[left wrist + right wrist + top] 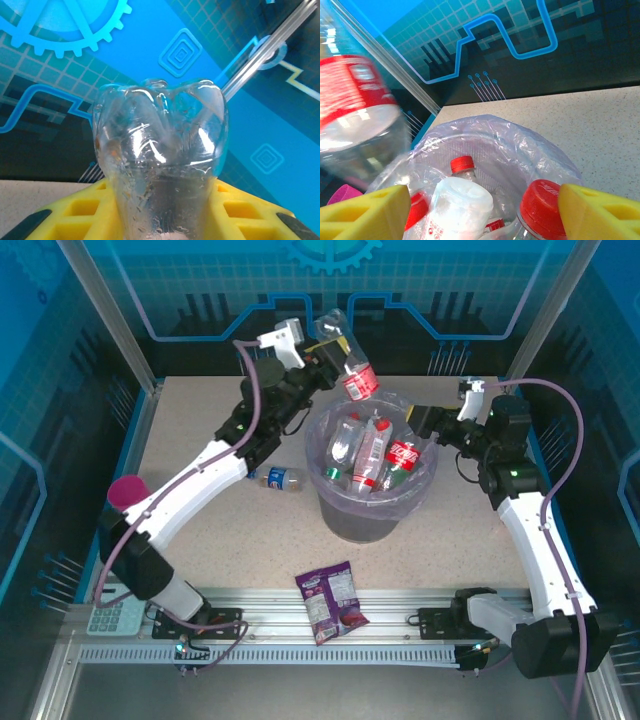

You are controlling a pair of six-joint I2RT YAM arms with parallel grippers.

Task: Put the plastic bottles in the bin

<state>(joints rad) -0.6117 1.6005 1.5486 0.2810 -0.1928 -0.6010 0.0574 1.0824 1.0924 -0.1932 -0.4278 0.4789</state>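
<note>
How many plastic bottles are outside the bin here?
2. A red-labelled bottle is gripped by the left gripper above the bin's far rim; a blue-labelled bottle lies on the table left of the bin. The left arm may hide others.

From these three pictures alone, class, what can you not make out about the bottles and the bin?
- Gripped bottle, left wrist view: cap and label cut off by the bottom edge.
- Red-labelled bottle, right wrist view: blurred, cut by the left edge.
- Bin, top view: bottle count unclear; they overlap inside it.
- Blue-labelled bottle, top view: label text too small to read.
</note>
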